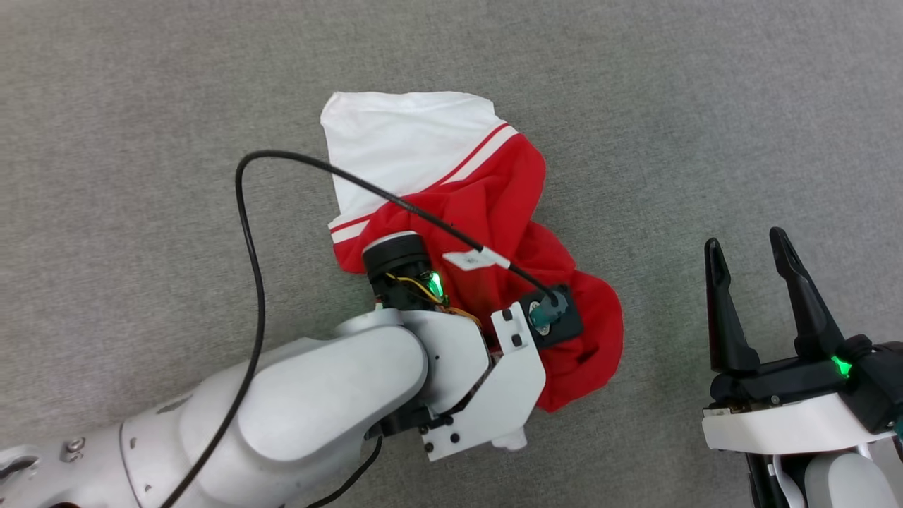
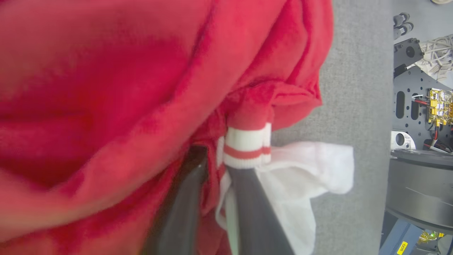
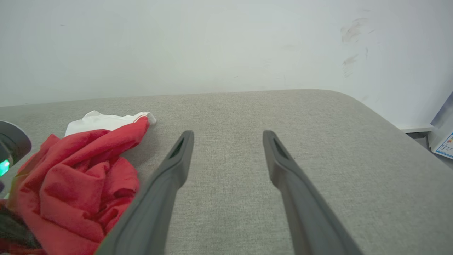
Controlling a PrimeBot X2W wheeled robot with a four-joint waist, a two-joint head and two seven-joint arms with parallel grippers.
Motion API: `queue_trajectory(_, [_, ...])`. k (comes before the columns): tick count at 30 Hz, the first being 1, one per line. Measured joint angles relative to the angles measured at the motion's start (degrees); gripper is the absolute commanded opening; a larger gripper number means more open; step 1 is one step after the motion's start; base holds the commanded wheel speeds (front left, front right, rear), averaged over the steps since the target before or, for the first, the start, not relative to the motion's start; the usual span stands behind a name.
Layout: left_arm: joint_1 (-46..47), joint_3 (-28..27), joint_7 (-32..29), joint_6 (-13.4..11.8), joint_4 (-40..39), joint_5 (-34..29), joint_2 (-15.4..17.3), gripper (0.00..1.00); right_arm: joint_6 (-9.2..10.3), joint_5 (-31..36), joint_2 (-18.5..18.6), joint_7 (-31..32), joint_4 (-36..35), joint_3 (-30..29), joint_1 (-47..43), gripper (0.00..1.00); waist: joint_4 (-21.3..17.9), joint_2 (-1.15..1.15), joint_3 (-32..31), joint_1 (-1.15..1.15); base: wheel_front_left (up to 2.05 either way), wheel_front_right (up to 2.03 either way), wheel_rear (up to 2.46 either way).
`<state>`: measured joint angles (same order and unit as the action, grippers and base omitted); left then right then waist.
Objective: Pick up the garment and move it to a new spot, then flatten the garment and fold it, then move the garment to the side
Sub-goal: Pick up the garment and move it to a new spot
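One garment [image 1: 508,204], red with a white sleeve [image 1: 402,141] and red-and-white striped trim, lies crumpled in a heap near the middle of the grey cloth-covered bench [image 1: 141,106]. Its white sleeve is spread flat at the far end of the heap. The pale left arm [image 1: 317,395] reaches over the near part of the heap from the lower left, its wrist covering the cloth beneath. In the left wrist view two dark fingers [image 2: 254,212] stand close together with red and white cloth bunched between them and a striped cuff [image 2: 247,152] at the tip of one; the left jaws are opening to let go of the garment. A black cable [image 1: 409,208] arcs over the garment to the wrist and carries a small white tag [image 1: 474,259] whose print is too small to read. The right jaws are released: their fingers [image 1: 723,310] stand wide apart with nothing between them, over bare bench to the right of the heap and apart from it. In the right wrist view the red folds lie just left of those fingers [image 3: 170,184], with a white wall [image 3: 212,46] beyond the bench. At that view's right edge is a sheet of paper [image 3: 444,141] whose print cannot be read. The left wrist view also shows a yellow label [image 2: 402,248] on the robot's base; its digits are too small to be sure of.
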<state>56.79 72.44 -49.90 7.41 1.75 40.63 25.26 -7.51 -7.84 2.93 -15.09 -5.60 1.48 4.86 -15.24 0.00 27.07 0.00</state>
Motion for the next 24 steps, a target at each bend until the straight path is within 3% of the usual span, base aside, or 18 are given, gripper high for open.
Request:
queue_trajectory(1, [-0.1, 0.2, 1.3, 0.1, 0.2, -0.2, -0.3, 1.00, 0.00, 0.2, 0.0, 0.0, 0.1, 0.0, 0.0, 1.00, 0.2, 0.00, -0.3, 0.00, 0.00, 0.00, 0.00])
queue_trajectory(7, [0.2, 1.1, 10.8, 0.1, 0.3, -0.8, -2.0, 1.00, 0.00, 2.1, 0.0, 0.0, 0.7, -0.8, -2.5, 1.00, 1.9, 0.00, -4.1, 0.00, 0.00, 0.00, 0.00])
queue_trajectory(14, [2.7, -1.7, 29.5, -0.5, 4.0, -2.4, -2.5, 1.00, 0.00, 3.9, 0.0, 0.0, 0.9, -2.1, -5.5, 1.00, 5.2, 0.00, -10.2, 0.00, 0.00, 0.00, 0.00])
queue_trajectory(17, [1.8, -4.9, 37.6, -4.0, 5.6, -4.5, -2.7, 1.00, 0.00, 4.2, 0.0, 0.0, 0.8, -2.7, -6.3, 1.00, 7.1, 0.00, -12.0, 0.00, 0.00, 0.00, 0.00])
queue_trajectory(24, [-5.0, -11.3, 55.1, -16.3, 9.7, -8.5, -2.1, 1.00, 0.00, 4.8, 0.0, 0.0, 0.6, -3.6, -7.4, 1.00, 10.9, 0.00, -15.0, 0.00, 0.00, 0.00, 0.00])
